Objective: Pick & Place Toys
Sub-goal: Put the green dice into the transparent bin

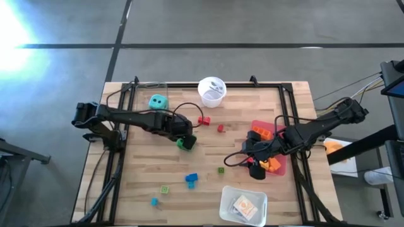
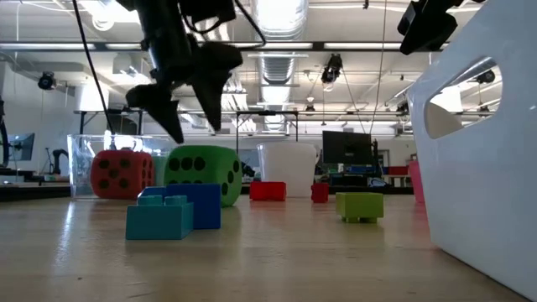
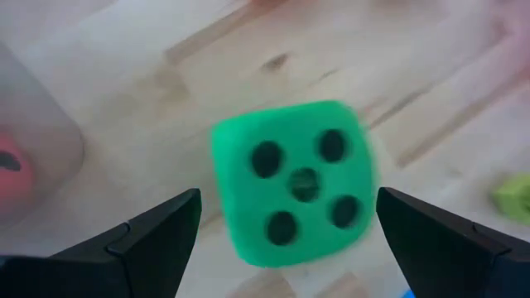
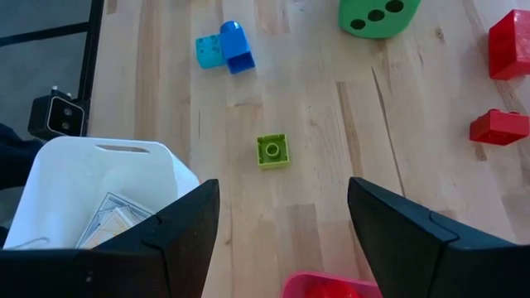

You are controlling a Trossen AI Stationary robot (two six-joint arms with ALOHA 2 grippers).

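A green die (image 1: 186,144) with black dots rests on the wooden table (image 1: 252,101) left of centre. My left gripper (image 1: 184,135) hangs open just above it, pointing steeply down. In the low view its fingers (image 2: 168,113) stand over the die (image 2: 201,174) without touching. In the left wrist view the die (image 3: 294,182) lies between the spread fingers. My right gripper (image 1: 254,161) is open over the table's right part, with nothing between its fingers (image 4: 178,223). A teal die (image 1: 158,101) stands at the far left. Small bricks lie scattered: red (image 1: 203,120), blue (image 1: 191,180), green (image 1: 221,169).
A white cup (image 1: 211,91) stands at the far edge and a white tray (image 1: 243,205) at the near right. A red piece with orange bricks (image 1: 268,131) lies under my right arm. The low view shows a red die (image 2: 122,174) in a clear box.
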